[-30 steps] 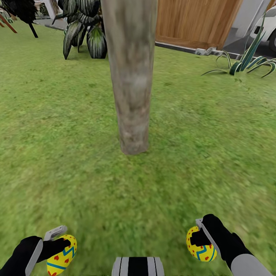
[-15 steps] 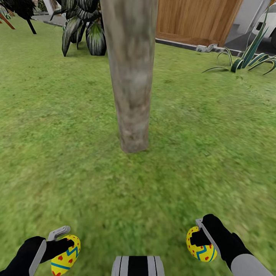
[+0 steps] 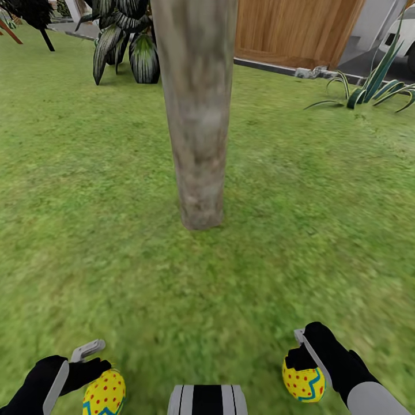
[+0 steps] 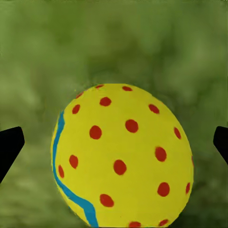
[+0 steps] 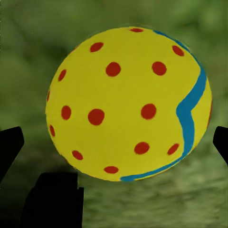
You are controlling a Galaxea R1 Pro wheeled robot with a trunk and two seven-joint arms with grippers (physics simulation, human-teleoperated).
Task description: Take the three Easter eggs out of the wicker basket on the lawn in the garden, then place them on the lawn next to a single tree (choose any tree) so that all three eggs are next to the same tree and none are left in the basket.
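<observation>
The tree's thick grey-brown trunk [image 3: 196, 115] stands straight ahead on the lawn [image 3: 300, 230]. Low at the view's left, my left gripper [image 3: 101, 354] is open, and a yellow egg with red dots [image 3: 104, 394] lies just under its fingers, free of them. In the left wrist view that egg [image 4: 121, 156] sits between the spread black fingertips [image 4: 9, 145] without touching them. My right gripper [image 3: 293, 347] is open too, with a second dotted egg [image 3: 304, 379] just below it. The wicker basket is out of view.
A broad-leaved striped plant [image 3: 129, 49] grows behind the trunk on the left. A spiky plant [image 3: 372, 86] stands at the far right, by a wooden fence [image 3: 294, 29] and paving. My base's front edge [image 3: 206, 400] shows at the bottom centre.
Both grippers have opened. Each egg has slipped down out of the fingers and rolled, its dotted end now facing up. The view shifted slightly early on, then held still.
</observation>
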